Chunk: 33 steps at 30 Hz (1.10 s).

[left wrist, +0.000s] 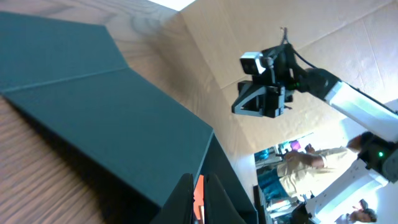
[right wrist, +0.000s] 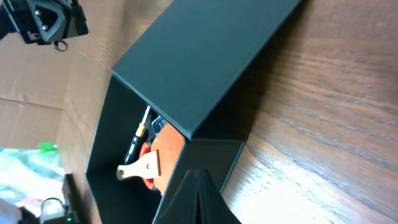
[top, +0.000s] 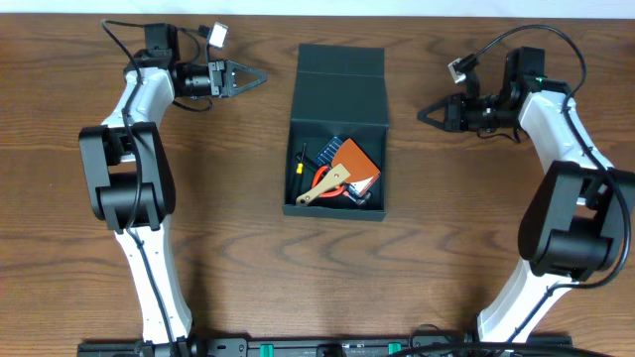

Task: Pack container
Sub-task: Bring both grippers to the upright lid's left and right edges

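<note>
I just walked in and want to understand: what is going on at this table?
Two robot arms are packing a dark container, which lies open between them with an orange item and a tan wooden piece inside. The left tool and right tool are shut, empty, each off to one side, touching nothing.

Container (top: pixel 332 212): dark teal-black matte cardboard box, rectangular, at table center between the arms. Sits flat, open side up. Hinged flap lid (top: pixel 340 74) is open, folded back off the table on the far side, crease across it. Interior is partly filled: orange item (top: pixel 357 159), tan-handled tool (top: pixel 322 189), small blue piece (top: pixel 327 151), spread across it.
</note>
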### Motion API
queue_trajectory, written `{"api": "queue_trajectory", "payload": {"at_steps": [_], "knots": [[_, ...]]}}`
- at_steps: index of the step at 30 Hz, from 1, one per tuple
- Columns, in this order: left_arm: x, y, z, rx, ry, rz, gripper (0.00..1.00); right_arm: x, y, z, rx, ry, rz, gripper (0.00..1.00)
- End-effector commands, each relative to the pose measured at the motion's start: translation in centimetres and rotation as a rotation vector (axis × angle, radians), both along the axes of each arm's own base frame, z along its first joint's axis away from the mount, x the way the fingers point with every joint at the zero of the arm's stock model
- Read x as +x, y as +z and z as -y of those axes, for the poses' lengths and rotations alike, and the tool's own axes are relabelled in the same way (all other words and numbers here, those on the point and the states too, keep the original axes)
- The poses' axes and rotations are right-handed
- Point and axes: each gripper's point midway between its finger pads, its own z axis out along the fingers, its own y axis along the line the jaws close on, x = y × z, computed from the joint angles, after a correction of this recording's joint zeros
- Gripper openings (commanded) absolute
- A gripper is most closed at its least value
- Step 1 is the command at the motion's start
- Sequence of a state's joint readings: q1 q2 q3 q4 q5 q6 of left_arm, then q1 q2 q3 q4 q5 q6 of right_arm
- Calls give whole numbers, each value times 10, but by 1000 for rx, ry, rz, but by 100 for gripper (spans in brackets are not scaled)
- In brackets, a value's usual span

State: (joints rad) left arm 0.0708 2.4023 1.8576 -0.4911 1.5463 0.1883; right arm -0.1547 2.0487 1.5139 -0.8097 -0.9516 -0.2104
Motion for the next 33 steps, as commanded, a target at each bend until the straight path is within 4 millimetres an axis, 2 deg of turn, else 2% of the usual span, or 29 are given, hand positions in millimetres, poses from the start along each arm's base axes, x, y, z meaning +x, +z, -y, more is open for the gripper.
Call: {"api": "queue_trajectory", "payload": {"at_steps": [1, 8, 33], "knots": [[-2, 1, 8, -24, -26, -4, 6, -3, -19, -9, 110, 25, -49, 1], [-4, 1, 16, -24, -41, -9, 6, -2, -41, -14, 180, 32, -91, 1], [-3, -8, 19, 18, -28, -24, 6, 27, -29, -14, 220, -5, 0, 1]]}}
